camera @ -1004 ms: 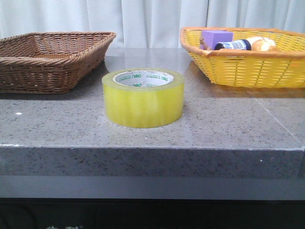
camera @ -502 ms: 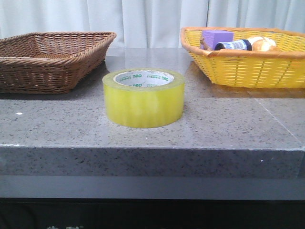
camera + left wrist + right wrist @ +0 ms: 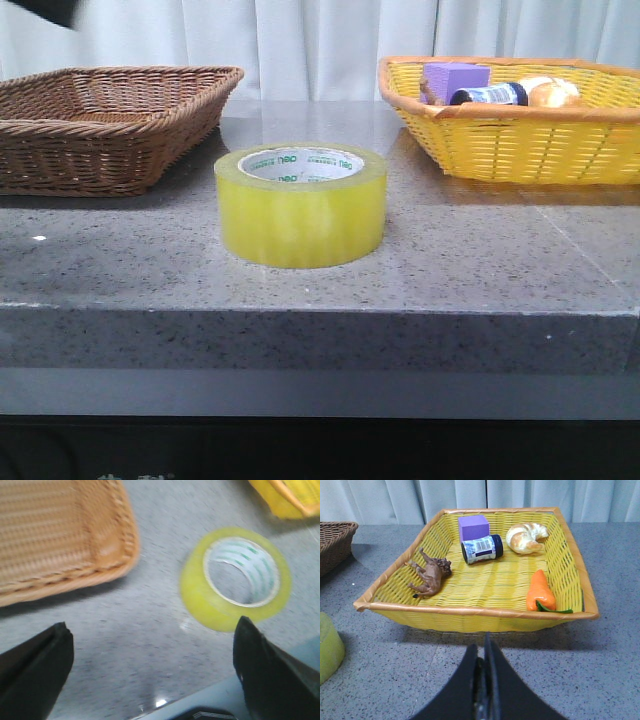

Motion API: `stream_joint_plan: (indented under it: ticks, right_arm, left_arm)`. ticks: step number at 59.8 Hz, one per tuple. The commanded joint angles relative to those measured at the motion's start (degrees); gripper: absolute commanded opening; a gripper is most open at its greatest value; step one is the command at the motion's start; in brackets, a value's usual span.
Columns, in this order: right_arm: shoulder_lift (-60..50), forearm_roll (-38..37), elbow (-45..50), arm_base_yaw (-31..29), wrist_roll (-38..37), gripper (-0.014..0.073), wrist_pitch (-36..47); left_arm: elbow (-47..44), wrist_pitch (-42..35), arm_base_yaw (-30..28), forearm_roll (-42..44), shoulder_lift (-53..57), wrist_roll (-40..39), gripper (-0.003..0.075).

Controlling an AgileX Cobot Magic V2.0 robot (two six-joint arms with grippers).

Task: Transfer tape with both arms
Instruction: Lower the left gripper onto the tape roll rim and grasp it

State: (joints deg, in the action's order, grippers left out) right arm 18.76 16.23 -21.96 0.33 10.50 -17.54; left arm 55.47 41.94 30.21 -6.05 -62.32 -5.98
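Sitting upright on its flat side near the middle of the desk [image 3: 480, 270], toward the front edge, the tape [image 3: 301, 205] rests in the same spot as half a second ago, its white core ring with green print facing up. What differs from that earlier picture is a dark shape that has come into the top left corner of the front view; it is too cropped to tell what it is. The left claw [image 3: 150, 680] hangs above the desk with its two dark fingers [image 3: 32, 672] spread wide, the tape lying near one finger but not between them and touching neither; this view is blurred. The right claw [image 3: 484, 690] has its fingers pressed together with nothing between them, and it points at the yellow basket [image 3: 470, 611].

Toward the far left corner stands a brown wicker basket [image 3: 105, 125], apart from the tape. Toward the far right corner the yellow basket holds a brown toy lion [image 3: 430, 573] and an orange carrot [image 3: 540, 592] nearer its front rim, then a small jar [image 3: 481, 549] on its side, a croissant [image 3: 526, 536] and a purple block [image 3: 473, 527] at the back. Nothing lies between the tape and either basket. A pale curtain [image 3: 320, 40] hangs behind the desk.
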Motion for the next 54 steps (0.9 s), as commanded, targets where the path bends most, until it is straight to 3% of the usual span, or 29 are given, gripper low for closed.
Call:
stream_joint_plan:
  ticks: [1, 19, 54]
  right_arm:
    - [0.34, 0.49, -1.45, -0.18, 0.74, -0.0069, 5.05]
    - [0.34, 0.49, -1.45, -0.18, 0.74, -0.0069, 5.05]
    - [0.34, 0.54, -1.45, -0.18, 0.69, -0.0069, 5.07]
  left_arm:
    - [5.08, -1.66, 2.77, -2.92, -4.41, -0.74, 0.0638]
    - [13.92, 1.32, 4.55, -8.37, -17.84, -0.74, 0.0638]
    - [21.26, 1.54, 4.55, -8.76, -29.9, -0.64, 0.0637]
